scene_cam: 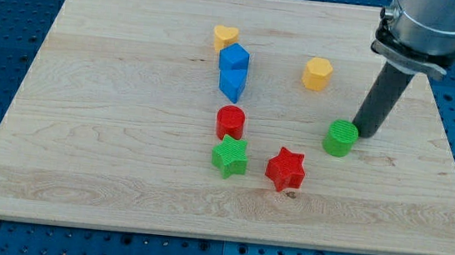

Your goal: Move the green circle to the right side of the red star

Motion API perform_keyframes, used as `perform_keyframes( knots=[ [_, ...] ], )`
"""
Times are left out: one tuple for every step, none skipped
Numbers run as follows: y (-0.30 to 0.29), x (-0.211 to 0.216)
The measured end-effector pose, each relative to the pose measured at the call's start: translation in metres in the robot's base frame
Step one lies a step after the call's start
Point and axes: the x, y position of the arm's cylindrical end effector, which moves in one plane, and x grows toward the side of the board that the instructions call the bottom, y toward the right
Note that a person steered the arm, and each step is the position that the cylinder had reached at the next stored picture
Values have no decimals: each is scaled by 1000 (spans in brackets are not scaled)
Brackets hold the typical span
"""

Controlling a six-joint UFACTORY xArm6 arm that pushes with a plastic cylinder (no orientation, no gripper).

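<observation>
The green circle [340, 138] stands on the wooden board, up and to the right of the red star [285, 169], with a gap between them. My tip [364, 133] rests on the board right beside the green circle, at its upper right edge, touching or nearly touching it. The dark rod rises from there toward the view's top right.
A green star [230, 156] lies left of the red star, a red circle [230, 122] above it. Two blue blocks [234, 71] sit stacked in line higher up, a yellow heart [226, 37] above them. A yellow hexagon [317, 72] lies above the green circle.
</observation>
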Motion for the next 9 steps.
perform_keyframes(
  knots=[
    [-12,-7],
    [-16,-4],
    [-16,11],
    [-16,21],
    [-19,21],
    [-25,25],
    [-30,27],
    [-40,25],
    [-56,25]
  ],
)
